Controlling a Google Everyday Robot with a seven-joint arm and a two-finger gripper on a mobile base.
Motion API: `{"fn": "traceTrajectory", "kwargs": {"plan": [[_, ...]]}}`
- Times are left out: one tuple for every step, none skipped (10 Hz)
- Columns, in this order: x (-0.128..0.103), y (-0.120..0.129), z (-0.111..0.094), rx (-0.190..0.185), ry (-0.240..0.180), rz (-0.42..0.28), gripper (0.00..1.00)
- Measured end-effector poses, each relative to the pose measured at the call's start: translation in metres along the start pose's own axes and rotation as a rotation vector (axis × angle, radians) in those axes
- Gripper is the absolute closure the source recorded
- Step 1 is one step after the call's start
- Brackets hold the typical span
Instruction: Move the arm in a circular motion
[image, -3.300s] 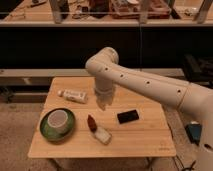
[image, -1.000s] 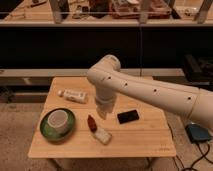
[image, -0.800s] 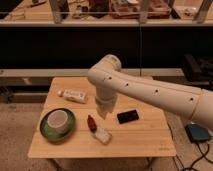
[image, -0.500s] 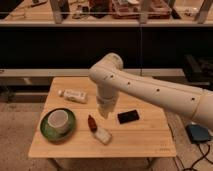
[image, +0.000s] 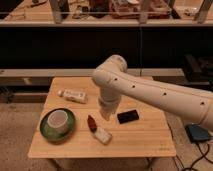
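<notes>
Swung rightward, the arm (image: 150, 92) seems stiff, heavy, needing no grasp; its tool (image: 106, 114) hangs above the worktop (image: 145, 139), state untellable.

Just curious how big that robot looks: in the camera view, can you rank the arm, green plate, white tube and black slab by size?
1. The arm, largest, though possibly nearer the camera.
2. The green plate.
3. The white tube and black slab look alike, so they are unranked.
The gripper hangs over the table beside the black slab.

likely lab, cluttered shelving (image: 100, 23), gripper (image: 106, 114) over table (image: 146, 136)
</notes>
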Motion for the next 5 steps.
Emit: {"fn": "traceTrajectory", "kwargs": {"plan": [[-0.005,0.002,0.002,0.0,-0.004,-0.009,0.54],[-0.009,0.007,0.004,0.001,-0.001,-0.006,0.45],[-0.007,0.015,0.004,-0.005,0.005,-0.016,0.35],[0.006,0.022,0.004,-0.004,0.017,-0.027,0.24],[0.021,0.029,0.006,-0.005,0.021,-0.035,0.2]]}}
